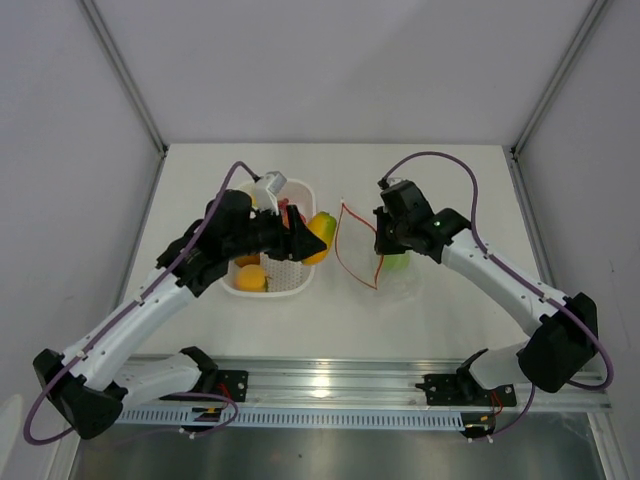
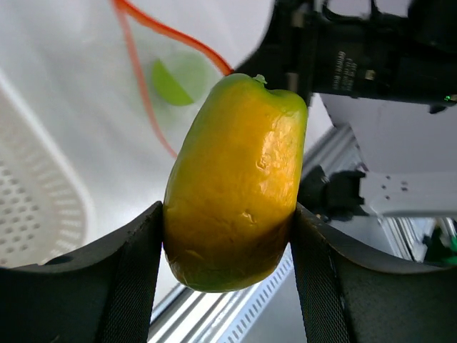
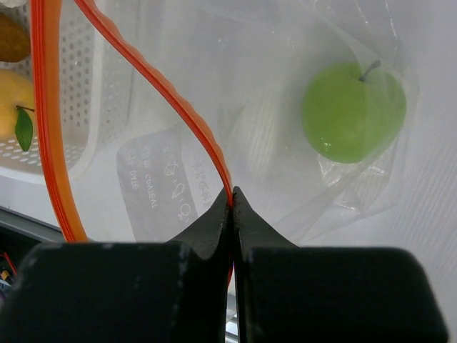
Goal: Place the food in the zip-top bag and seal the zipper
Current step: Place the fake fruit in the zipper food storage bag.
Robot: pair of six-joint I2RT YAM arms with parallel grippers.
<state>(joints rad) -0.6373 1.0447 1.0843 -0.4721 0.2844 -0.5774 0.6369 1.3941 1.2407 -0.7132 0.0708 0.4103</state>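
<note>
1 mango (image 2: 232, 182) clamped in left gripper (image 1: 304, 234), right gripper (image 3: 231, 207) pinching zipper (image 3: 153, 78)

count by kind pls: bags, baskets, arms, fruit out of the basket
bag: 1
basket: 1
arms: 2 (left arm, right arm)
fruit out of the basket: 2 (mango in left gripper, apple in bag)
total: 6

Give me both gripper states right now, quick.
Left gripper: closed on the mango, held between its fingers.
Right gripper: closed, pinching the orange-red zipper.
</note>
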